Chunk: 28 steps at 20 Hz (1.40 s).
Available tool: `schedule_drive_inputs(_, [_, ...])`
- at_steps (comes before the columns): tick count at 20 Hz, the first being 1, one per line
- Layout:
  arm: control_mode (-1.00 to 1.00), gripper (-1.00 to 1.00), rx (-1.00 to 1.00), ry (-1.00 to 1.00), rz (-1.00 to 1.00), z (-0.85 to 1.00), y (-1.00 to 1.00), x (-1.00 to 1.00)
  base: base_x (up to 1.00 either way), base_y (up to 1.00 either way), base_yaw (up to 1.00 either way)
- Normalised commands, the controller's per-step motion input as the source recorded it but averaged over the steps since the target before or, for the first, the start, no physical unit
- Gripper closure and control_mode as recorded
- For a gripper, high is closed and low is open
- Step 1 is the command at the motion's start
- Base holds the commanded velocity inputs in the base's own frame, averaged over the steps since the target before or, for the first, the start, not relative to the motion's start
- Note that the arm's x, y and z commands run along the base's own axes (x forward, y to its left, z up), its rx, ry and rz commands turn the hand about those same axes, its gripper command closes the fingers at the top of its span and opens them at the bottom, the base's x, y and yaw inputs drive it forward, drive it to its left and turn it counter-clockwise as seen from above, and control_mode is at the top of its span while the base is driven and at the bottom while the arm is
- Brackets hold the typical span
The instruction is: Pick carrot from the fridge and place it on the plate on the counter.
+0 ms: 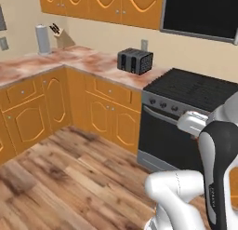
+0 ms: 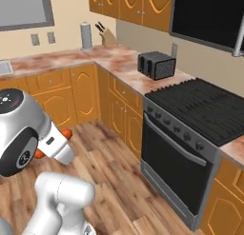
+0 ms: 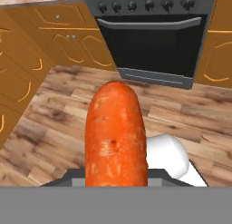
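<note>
- Carrot [image 3: 116,134] fills centre-bottom of hand view, pinched betw the gripper [image 3: 116,175] fingers; orange bits also peek either side of the wrist at mid-left of right base view.
- Handling, my guess: light, stiff, skin a bit slick; mid-body hold looks right, tapered end could slip.
- Counter [image 1: 93,61] runs across upper left of left base view w/ toaster [image 1: 135,61]; stove [image 2: 200,105] at right.
- No labels or writing readable anywhere.

carrot [image 3: 116,137] base hidden — tool fingertips unseen
</note>
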Motion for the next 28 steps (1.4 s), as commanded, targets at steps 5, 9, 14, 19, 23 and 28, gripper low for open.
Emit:
schedule_drive_inputs(5, [1.00,1.00,0.00,0.00,0.00,0.00,0.00,0.00,0.40,0.01,-0.43])
schedule_drive_inputs(9, [1.00,1.00,0.00,0.00,0.00,0.00,0.00,0.00,0.41,0.00,-0.43])
schedule_drive_inputs(14, [1.00,1.00,0.00,0.00,0.00,0.00,0.00,0.00,0.42,0.00,-0.40])
schedule_drive_inputs(19, [1.00,1.00,0.00,0.00,0.00,0.00,0.00,0.00,0.45,0.00,-0.37])
schedule_drive_inputs(23, [1.00,1.00,0.00,0.00,0.00,0.00,0.00,0.00,0.51,0.00,-0.36])
schedule_drive_inputs(28, [1.00,1.00,0.00,0.00,0.00,0.00,0.00,0.00,0.53,0.00,-0.37])
